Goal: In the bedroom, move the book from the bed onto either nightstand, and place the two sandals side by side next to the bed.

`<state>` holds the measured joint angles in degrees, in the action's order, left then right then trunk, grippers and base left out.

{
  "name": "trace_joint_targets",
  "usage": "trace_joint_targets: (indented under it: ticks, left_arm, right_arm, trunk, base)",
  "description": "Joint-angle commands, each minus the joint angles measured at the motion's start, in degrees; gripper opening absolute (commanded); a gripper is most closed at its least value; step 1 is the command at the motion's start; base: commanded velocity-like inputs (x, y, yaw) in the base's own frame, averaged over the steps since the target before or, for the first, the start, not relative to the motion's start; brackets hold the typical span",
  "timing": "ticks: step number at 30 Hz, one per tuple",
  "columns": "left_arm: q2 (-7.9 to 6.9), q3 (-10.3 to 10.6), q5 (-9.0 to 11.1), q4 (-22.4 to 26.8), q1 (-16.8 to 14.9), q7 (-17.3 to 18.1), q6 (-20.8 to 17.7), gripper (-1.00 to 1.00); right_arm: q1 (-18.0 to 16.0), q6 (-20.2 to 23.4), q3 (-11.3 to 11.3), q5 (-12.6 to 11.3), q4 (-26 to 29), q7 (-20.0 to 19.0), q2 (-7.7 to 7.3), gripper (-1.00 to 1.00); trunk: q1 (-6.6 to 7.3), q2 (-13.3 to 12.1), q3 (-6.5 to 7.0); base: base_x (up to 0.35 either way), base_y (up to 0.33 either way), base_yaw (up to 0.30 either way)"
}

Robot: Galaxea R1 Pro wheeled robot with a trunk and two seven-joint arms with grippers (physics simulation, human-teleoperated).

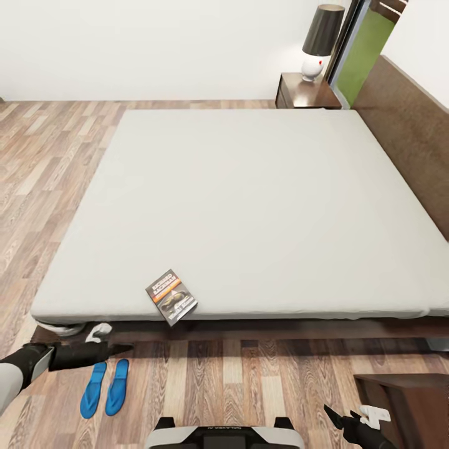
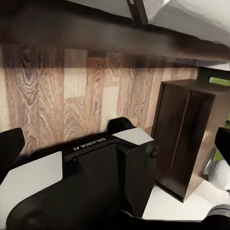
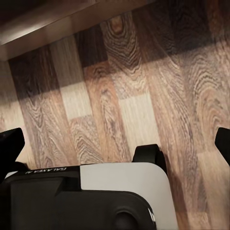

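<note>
Nearest, the robot's base sits at the bottom edge of the head view. Right pincer low beside it, over bare plank floor; its fingertips show far apart at the edges of the right wrist view, holding nothing. A dark brown boxy nightstand stands just right of it. Left pincer points along the bed's near rail, dark and tapered; cannot tell how far it is open, nothing seen in it. Just below it, two blue sandals lie side by side on the floor, flat, thin, close to the bed. Floor is glossy wood grain, open to the left. The book lies tilted on the mattress, corner overhanging the near edge. Bed: smooth grey mattress, dark wood frame, headboard at right. Far corner: second nightstand with a lamp, white wall behind.
</note>
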<state>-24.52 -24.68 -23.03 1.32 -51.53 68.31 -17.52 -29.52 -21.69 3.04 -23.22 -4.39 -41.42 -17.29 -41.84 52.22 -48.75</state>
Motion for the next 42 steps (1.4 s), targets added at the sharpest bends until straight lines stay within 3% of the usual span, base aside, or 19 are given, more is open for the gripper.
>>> trace_joint_targets:
  ticks: [1, 7, 9, 11, 15, 16, 21, 23, 25, 26, 29, 31, 35, 38, 41, 42]
  left_arm:
    - [-0.02, -0.61, -0.92, 0.03, 0.76, 0.2, -0.15, 1.0]
    - [0.5, -0.39, -5.07, -0.09, 5.25, -0.32, 6.96, 1.0]
    - [0.85, -0.38, -5.24, -0.09, 6.24, -0.45, 8.13, 1.0]
    - [2.18, -0.42, -5.36, -0.16, 8.56, -2.27, 11.42, 1.0]
    - [4.31, -0.5, -5.23, -0.19, 10.79, -10.12, 13.1, 1.0]
    - [5.42, -0.57, -5.21, -0.23, 11.79, -14.66, 13.33, 1.0]
    - [8.79, -0.73, -4.99, -0.23, 13.1, -26.75, 13.55, 1.0]
    - [9.24, -0.79, -4.84, -0.25, 13.47, -29.54, 13.6, 1.0]
    - [9.4, -0.92, -3.37, -0.26, 14.13, -31.29, 13.92, 1.0]
    - [9.43, -1.0, -1.57, -0.26, 14.53, -31.96, 14.45, 1.0]
    - [9.47, -1.13, 7.1, -0.21, 15.83, -33.59, 17.59, 1.0]
    - [9.48, -1.15, 11.2, -0.19, 16.78, -34.07, 19.34, 1.0]
    - [9.49, -1.1, 13.6, -0.18, 17.67, -34.24, 21.04, 1.0]
    - [9.49, -1.08, 13.95, -0.18, 17.91, -34.14, 22.1, 1.0]
    - [9.52, -1.03, 14.09, -0.22, 18.12, -34.09, 22.57, 1.0]
    - [9.55, -0.97, 14.12, -0.24, 18.21, -34.06, 22.68, 1.0]
  right_arm:
    - [-0.1, -0.29, 0.3, 0.02, -0.26, -0.33, -0.02, 1.0]
    - [-0.1, -0.29, 0.3, 0.02, -0.26, -0.33, -0.02, 1.0]
    - [-0.1, -0.29, 0.3, 0.02, -0.26, -0.33, -0.02, 1.0]
    - [-0.1, -0.29, 0.3, 0.02, -0.26, -0.33, -0.02, 1.0]
    - [-0.1, -0.25, 0.3, 0.02, -0.26, -0.34, -0.02, 1.0]
    - [-0.1, -0.26, 0.27, 0.02, -0.26, -0.35, -0.02, 1.0]
    - [-0.1, -0.28, 0.28, 0.02, -0.26, -0.35, -0.02, 1.0]
    - [-0.1, -0.26, 0.26, 0.02, -0.26, -0.34, -0.02, 1.0]
    - [-0.1, -0.27, 0.27, 0.02, -0.26, -0.33, -0.02, 1.0]
    - [-0.1, -0.27, 0.25, 0.02, -0.26, -0.33, -0.02, 1.0]
    - [-0.1, -0.28, 0.22, 0.02, -0.26, -0.33, -0.02, 1.0]
    - [-0.1, -0.26, 0.25, 0.02, -0.26, -0.33, -0.02, 1.0]
    - [-0.1, -0.19, 0.22, 0.17, -0.26, -0.42, -0.02, 1.0]
    - [-0.1, -0.14, 0.21, 1.06, -0.26, -0.88, -0.04, 1.0]
    - [-0.1, -0.08, 0.21, 2.27, -0.25, -4.06, -0.07, 1.0]
    - [-0.1, -0.03, 0.19, 2.63, -0.2, -6.93, -0.16, 1.0]
  trunk:
    - [0.22, -0.38, 0.15]
    - [1.53, -2.78, 1.23]
    - [1.97, -3.59, 1.59]
    - [2.41, -4.39, 1.95]
    - [3.29, -5.99, 2.66]
    - [3.51, -6.39, 2.84]
    - [4.61, -8.4, 3.74]
    - [5.05, -9.2, 4.1]
    - [5.49, -10.0, 4.46]
    - [5.71, -10.4, 4.64]
    - [6.37, -11.61, 5.18]
    - [6.81, -12.41, 5.54]
    - [7.24, -13.21, 5.9]
    - [7.24, -13.21, 5.9]
    - [7.24, -13.21, 5.9]
    - [7.24, -13.21, 5.9]
  base:
    - [0.0, 0.0, 0.0]
    - [0.0, 0.0, 0.0]
    - [0.0, 0.0, 0.0]
    - [0.0, 0.0, 0.0]
    - [0.0, 0.0, 0.0]
    - [0.0, 0.0, 0.0]
    - [0.0, 0.0, 0.0]
    - [0.0, 0.0, 0.0]
    - [0.0, 0.0, 0.0]
    - [0.0, 0.0, 0.0]
    - [0.0, 0.0, 0.0]
    - [0.0, 0.0, 0.0]
    - [0.0, 0.0, 0.0]
    - [0.0, 0.0, 0.0]
    - [0.0, 0.0, 0.0]
    - [0.0, 0.0, 0.0]
